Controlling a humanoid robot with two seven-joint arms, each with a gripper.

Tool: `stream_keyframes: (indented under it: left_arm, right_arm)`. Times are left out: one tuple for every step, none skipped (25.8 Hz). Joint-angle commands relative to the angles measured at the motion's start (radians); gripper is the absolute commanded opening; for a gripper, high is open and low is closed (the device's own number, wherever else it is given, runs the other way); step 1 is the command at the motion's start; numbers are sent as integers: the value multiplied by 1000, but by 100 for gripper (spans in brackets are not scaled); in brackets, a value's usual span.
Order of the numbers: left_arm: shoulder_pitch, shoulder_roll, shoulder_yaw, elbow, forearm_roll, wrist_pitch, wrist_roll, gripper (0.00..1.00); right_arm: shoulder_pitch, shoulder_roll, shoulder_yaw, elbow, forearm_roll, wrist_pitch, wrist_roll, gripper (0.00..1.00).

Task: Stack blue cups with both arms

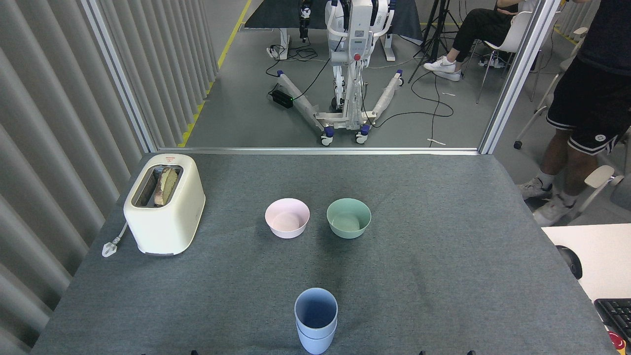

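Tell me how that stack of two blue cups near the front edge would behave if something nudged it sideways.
The blue cups stand upright, one nested in the other, taller than they are wide, so they would probably tip sooner than the pink bowl. They look like empty thin plastic, so likely light. The table has a felt-like cover, so a low push may drag rather than slide.

Pale grey vertical-slatted panels (59, 113) line the left side. Beyond the grey felt-covered table (443, 256), a grey concrete floor (236, 98) holds grey padded chairs (581, 113) and loose black cables (424, 103).
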State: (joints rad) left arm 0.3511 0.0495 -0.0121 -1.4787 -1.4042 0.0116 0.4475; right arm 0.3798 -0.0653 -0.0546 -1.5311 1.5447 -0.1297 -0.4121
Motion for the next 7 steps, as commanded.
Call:
stream_keyframes:
  left_arm:
    - [0, -2, 0, 0, -1, 1, 0, 100]
    - [0, -3, 0, -2, -1, 1, 0, 100]
    - [0, -5, 0, -2, -1, 1, 0, 100]
    - [2, -5, 0, -2, -1, 1, 0, 100]
    - [2, -5, 0, -3, -1, 1, 0, 100]
    - [2, -5, 0, -3, -1, 1, 0, 100]
    - [2, -3, 0, -3, -1, -1, 0, 100]
  right_arm:
    - [13, -4, -2, -4, 0, 1, 13, 100]
    - [18, -4, -1, -6, -2, -2, 13, 100]
    - [18, -5, -1, -6, 0, -4, 13, 100]
    - [19, -5, 2, -8, 0, -4, 13, 100]
    - [19, -5, 4, -9, 0, -4, 13, 100]
    - [19, -5, 6, -11, 0, -5, 13, 100]
    - [19, -5, 7, -11, -2, -5, 13, 100]
